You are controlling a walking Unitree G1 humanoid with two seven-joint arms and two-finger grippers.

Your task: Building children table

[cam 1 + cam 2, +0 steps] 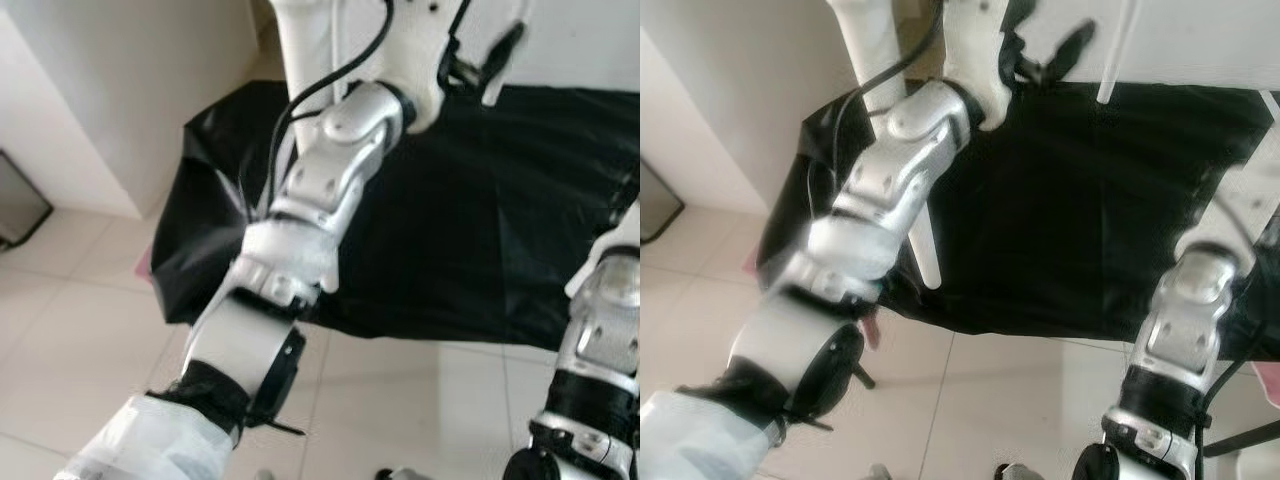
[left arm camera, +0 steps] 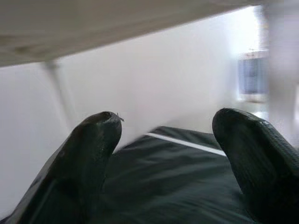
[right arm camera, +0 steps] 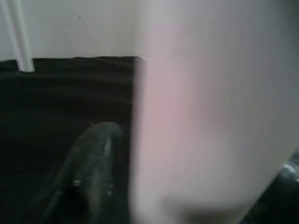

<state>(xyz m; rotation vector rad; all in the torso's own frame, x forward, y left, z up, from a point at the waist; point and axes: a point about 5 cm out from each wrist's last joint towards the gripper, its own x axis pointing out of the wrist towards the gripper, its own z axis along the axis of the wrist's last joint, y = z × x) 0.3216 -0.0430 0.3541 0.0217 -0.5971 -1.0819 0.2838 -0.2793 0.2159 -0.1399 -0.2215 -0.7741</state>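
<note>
A black sheet (image 1: 480, 220) covers a work table above the pale tiled floor (image 1: 70, 330), bounded at left by a white wall (image 1: 120, 90). The white table (image 1: 1200, 35) stands on the sheet, with slim white legs (image 1: 923, 245) visible. The left gripper (image 2: 168, 154), beneath the tabletop, has its fingers spread wide with nothing between them. The right gripper (image 3: 140, 177) has one dark finger (image 3: 91, 163) against a blurred white part, possibly a table leg (image 3: 205, 116); its grip cannot be confirmed.
</note>
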